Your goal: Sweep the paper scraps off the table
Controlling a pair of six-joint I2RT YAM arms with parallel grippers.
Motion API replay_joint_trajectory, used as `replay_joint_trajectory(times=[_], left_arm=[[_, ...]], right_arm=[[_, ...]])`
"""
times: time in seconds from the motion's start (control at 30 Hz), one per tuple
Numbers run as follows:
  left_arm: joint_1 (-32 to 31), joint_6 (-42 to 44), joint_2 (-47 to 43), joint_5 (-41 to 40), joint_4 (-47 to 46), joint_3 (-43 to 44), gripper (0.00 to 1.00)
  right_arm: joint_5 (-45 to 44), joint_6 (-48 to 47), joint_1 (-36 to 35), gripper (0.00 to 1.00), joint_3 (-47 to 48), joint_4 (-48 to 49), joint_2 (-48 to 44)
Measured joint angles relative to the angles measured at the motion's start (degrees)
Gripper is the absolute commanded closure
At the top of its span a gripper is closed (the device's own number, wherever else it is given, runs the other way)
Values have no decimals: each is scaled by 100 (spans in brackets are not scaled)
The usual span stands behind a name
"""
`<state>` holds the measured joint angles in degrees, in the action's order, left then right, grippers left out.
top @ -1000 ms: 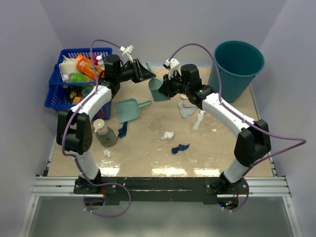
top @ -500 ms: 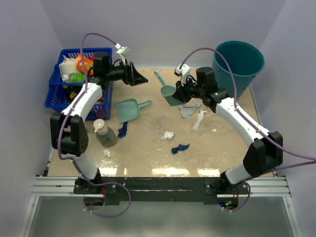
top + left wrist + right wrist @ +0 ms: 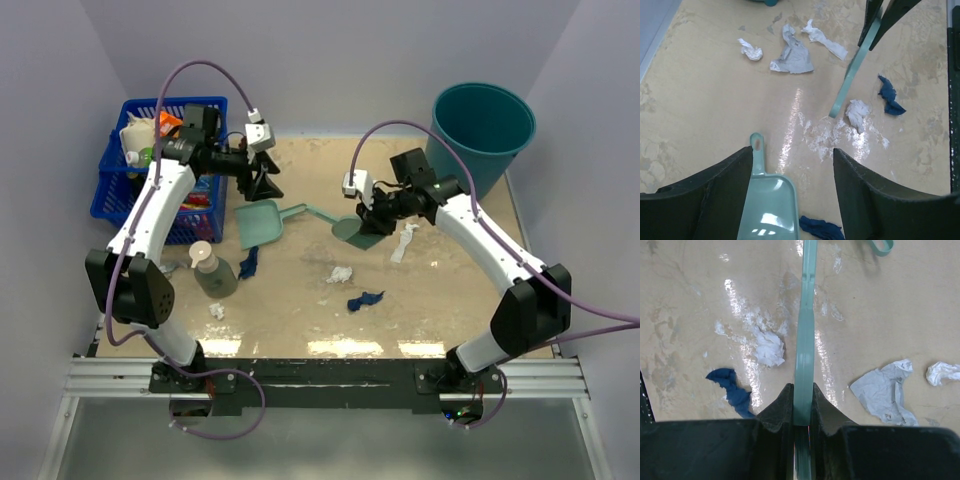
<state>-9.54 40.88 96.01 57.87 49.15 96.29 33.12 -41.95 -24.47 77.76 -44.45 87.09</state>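
Scraps [image 3: 792,55] lie strewn over the middle of the desk [image 3: 450,310]. In the top view a white crumple [image 3: 340,273] sits near the centre. A navy bit [image 3: 365,299] is at its 5 o'clock and a white strip [image 3: 405,241] at its 2 o'clock. A second navy piece [image 3: 248,262] lies off toward 9 o'clock beside the bottle [image 3: 212,272].

Your coming stroke turns on the white crumple. It lies at 6 o'clock from the brush [image 3: 349,228], close but apart, on the side facing the arm bases. The brush's long axis runs roughly 3 to 9 o'clock, and its free end points at the handle of the dustpan [image 3: 258,222].

Your right jaws [image 3: 372,212] are pressed tight on the brush. The right wrist view shows it pinched edge-on, with the crumple at about 10 o'clock. Your left jaws [image 3: 262,186] are spread wide and hang well above the table, clear of the dustpan handle, gripping nothing.

Your right arm is the nearer one to the central scraps. By my judgement the pan wants gripping first. Then drop the brush behind the crumple and draw it toward 9 o'clock.
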Motion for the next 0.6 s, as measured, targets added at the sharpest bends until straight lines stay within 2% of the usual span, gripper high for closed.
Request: replay_joint_trajectory(times=[0.23,0.4,0.5,0.6], left_arm=[[-448,525,345,173,737,503,42],[-758,525,623,254,907,525,49],[-817,520,680,240,914,529,56],[-815,476,686,232,903,616,58]], right_arm=[[229,55,0,100,192,59,94],[433,306,0,100,315,273,120],[542,437,0,100,334,374,120],[588,599,0,100,334,487,120]])
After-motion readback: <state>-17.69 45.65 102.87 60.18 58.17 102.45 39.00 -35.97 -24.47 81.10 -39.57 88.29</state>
